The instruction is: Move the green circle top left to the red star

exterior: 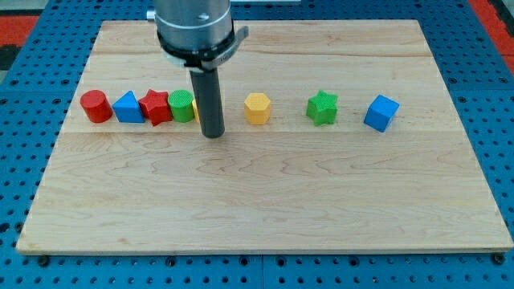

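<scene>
**Pale board on blue pegboard**

Lay flat and centred: a light wooden board (265,209), grain running three to nine o'clock, evenly lit. Ringed all round by a blue perforated surface (490,96). Showed red patches at eleven (24,20) and one o'clock.

My tip (213,133) apparently touches down, rod upright.

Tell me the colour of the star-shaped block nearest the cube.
Green: the green star block, camera view.

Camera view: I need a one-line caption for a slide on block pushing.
My tip rests just right of the green circle block, which touches the red star block on the wooden board.
</scene>
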Motion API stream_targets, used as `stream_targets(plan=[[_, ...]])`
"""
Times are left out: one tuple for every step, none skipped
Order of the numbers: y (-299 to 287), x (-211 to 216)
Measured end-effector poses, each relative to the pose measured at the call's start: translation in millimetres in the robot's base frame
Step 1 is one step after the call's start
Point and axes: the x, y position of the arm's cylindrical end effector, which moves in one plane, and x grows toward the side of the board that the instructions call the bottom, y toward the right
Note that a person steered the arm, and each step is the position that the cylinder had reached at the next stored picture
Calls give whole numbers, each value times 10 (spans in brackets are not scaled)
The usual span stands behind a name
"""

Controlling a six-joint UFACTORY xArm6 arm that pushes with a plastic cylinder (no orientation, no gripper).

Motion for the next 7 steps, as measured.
stream_targets(plan=[[-111,-251],[-79,-318],[-117,-266],[-193,-189],[-436,-223],[-638,-487],[-689,-846]])
